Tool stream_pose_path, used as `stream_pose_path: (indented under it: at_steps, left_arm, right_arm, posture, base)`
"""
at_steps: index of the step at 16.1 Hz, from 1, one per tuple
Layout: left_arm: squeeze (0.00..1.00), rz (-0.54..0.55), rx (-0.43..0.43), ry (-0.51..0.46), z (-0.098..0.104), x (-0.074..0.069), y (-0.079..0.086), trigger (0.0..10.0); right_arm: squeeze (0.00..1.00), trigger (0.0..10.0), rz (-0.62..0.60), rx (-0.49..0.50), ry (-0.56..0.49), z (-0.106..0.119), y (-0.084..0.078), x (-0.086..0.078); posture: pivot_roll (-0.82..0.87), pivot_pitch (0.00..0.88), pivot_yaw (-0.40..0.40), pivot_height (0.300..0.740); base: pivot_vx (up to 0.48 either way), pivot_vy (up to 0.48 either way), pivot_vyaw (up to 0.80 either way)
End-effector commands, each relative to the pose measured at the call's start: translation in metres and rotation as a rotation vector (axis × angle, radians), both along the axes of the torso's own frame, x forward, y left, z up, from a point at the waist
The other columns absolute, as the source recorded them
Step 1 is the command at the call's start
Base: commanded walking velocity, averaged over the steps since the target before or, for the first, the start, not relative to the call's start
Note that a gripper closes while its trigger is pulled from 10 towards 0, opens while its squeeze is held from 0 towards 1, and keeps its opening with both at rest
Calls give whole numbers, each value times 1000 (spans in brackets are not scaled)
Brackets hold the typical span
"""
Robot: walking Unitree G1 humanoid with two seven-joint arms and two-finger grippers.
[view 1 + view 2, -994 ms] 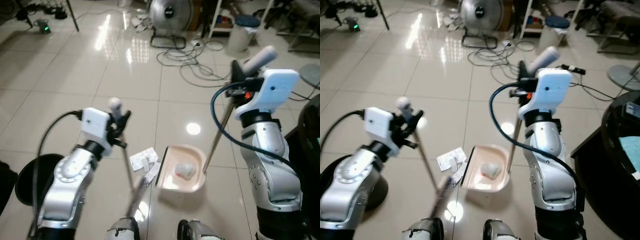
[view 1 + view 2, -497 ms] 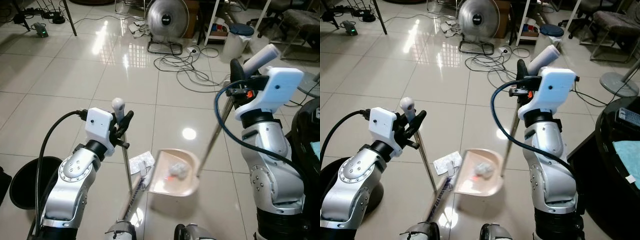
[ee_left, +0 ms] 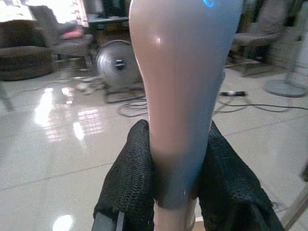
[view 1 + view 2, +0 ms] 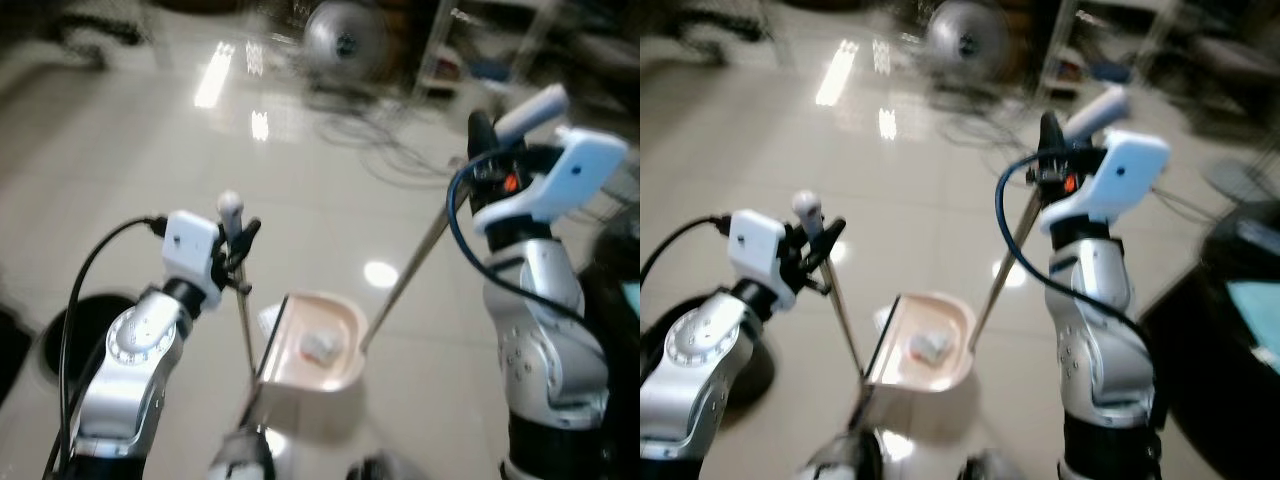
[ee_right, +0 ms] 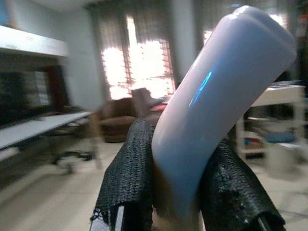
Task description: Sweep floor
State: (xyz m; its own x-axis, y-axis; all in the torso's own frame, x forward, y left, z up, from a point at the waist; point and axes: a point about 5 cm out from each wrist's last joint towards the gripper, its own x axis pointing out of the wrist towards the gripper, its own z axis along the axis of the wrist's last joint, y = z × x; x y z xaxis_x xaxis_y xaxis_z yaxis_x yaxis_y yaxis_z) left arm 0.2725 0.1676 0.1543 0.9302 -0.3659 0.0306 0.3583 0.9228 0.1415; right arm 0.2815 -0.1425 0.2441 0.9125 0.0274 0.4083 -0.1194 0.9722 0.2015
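My left gripper (image 4: 238,243) is shut on the thin broom stick (image 4: 244,320), just under its rounded top; the wrist view has both black fingers (image 3: 126,185) pressed on the pale broom handle (image 3: 180,96). My right gripper (image 4: 477,150) is shut on the grey-white grip (image 5: 216,91) of the dustpan's long slanted rod (image 4: 405,275). The cream dustpan (image 4: 340,370) sits low between my arms, tilted, with a crumpled white wad (image 4: 319,346) inside. A flat white paper (image 4: 269,319) peeks out behind the pan's left edge. The broom head is hidden near my body.
A black round bin (image 4: 55,330) stands by my left arm. A floor fan (image 4: 345,38) and loose cables (image 4: 385,140) lie at the back. Dark furniture (image 4: 1240,290) stands close on the right. Glossy tiles stretch ahead to the left.
The dustpan has slid left toward the broom and now covers most of the flat paper. The whole view has shifted and blurred, so the camera is moving.
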Motion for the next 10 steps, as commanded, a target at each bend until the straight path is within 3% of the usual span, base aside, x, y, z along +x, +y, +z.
stream_pose_path:
  at_steps: [1, 8, 10]
  left_arm:
    - [0, -28, 1, -33, 9, -2, -5, 10000]
    - [0, -39, 16, -33, 9, -4, -3, 10000]
    - [0, -27, 33, -23, 8, -5, -2, 10000]
  right_arm:
    - [0, 10000, 4, 17, -62, 14, -2, -5]
    - [0, 10000, 4, 31, -61, 15, -3, -6]
    - [0, 10000, 4, 39, -61, 16, -4, -6]
  posture:
    - [22, 61, -46, 740]
    - [27, 55, -38, 740]
    - [29, 52, -38, 740]
  base:
    - [-326, 0, 0]
    - [-327, 0, 0]
    - [0, 0, 0]
